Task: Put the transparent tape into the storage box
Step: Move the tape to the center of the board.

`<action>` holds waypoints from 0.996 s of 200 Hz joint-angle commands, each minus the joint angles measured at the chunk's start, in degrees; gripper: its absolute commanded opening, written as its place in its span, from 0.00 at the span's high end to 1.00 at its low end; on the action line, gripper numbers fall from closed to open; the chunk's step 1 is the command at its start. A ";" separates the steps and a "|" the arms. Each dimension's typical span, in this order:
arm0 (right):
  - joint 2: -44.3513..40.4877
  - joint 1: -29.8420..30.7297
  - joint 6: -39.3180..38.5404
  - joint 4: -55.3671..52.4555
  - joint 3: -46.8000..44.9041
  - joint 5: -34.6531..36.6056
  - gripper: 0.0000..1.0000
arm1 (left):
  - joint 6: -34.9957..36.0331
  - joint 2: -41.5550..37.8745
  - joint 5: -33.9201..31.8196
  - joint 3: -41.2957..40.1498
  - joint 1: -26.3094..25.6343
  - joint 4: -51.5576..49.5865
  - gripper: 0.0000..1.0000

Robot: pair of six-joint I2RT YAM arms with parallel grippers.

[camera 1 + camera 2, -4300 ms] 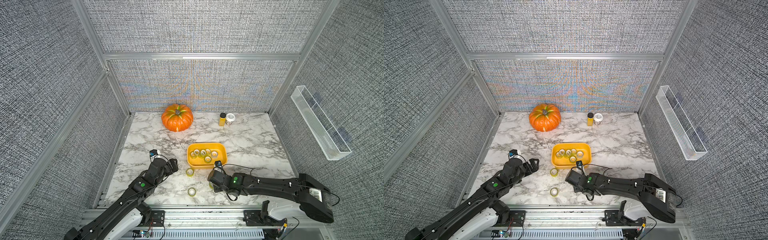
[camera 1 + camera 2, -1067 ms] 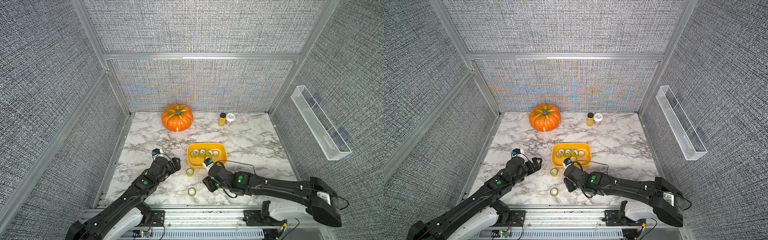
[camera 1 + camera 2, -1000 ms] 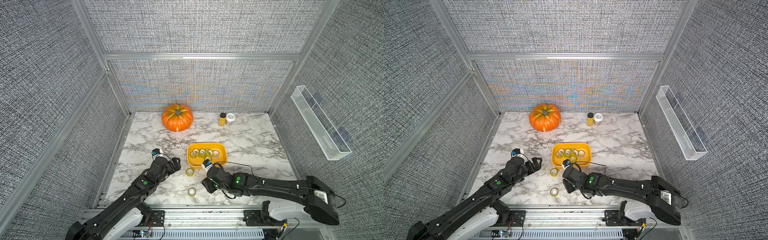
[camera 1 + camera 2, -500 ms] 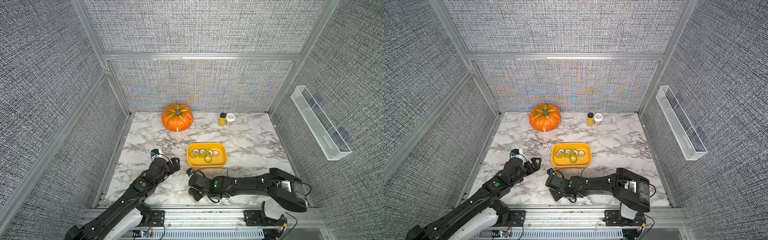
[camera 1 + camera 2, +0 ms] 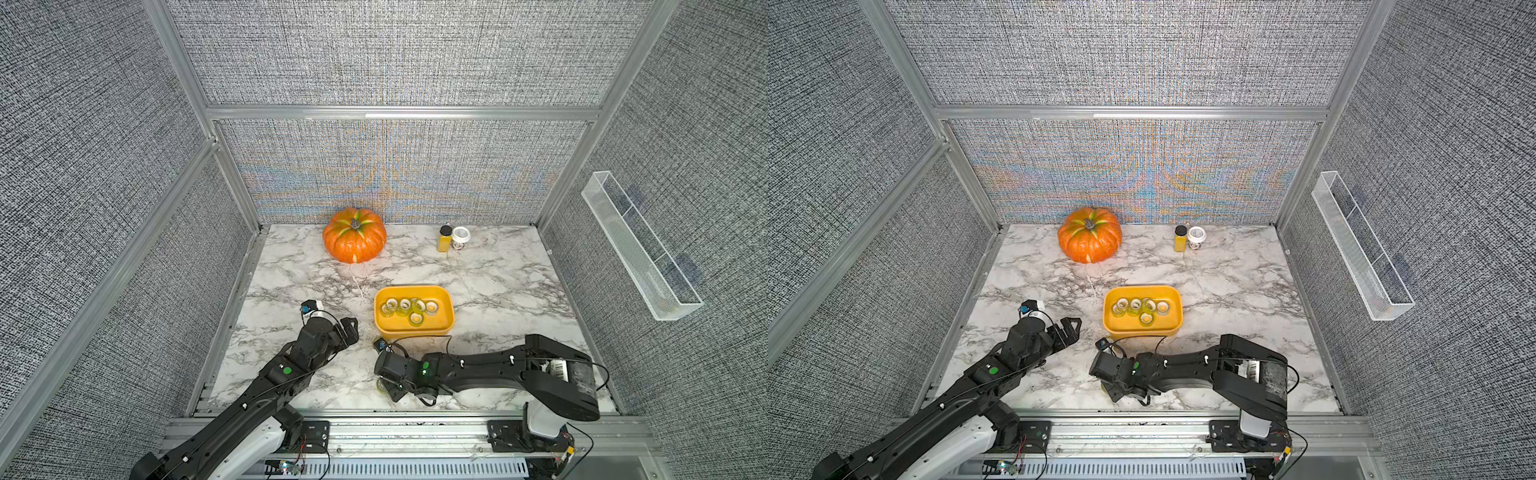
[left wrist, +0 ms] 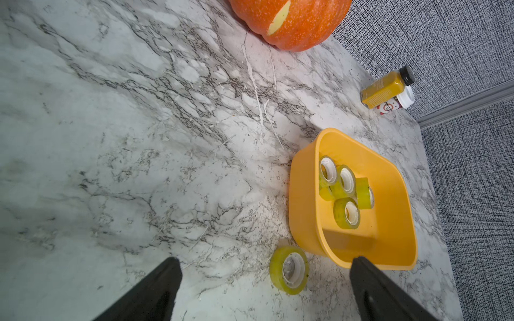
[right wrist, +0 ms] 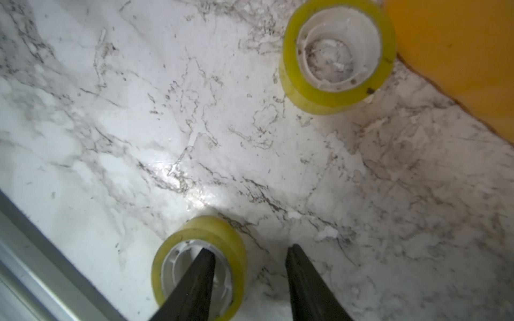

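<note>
Tape rolls point(image 5: 415, 318) sit in the storage box point(image 5: 411, 331); two remain. Left end effector point(image 6: 265, 258) gapes; right end effector point(image 7: 249, 248), apart, straddles one roll point(image 7: 194, 228).

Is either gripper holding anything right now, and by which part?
Nothing held. Right gripper straddles a tape roll, one finger inside its core, not closed. Left gripper open, empty.

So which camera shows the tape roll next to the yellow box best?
The right wrist view: the tape roll is big and sharp there, beside the storage box. The left wrist view shows it whole but smaller. In both top views the right arm hides it.
</note>
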 commanded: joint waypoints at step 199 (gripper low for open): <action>-25.36 -17.57 4.96 -5.38 -24.77 0.16 0.60 | 2.04 9.52 6.94 1.89 0.07 5.01 0.00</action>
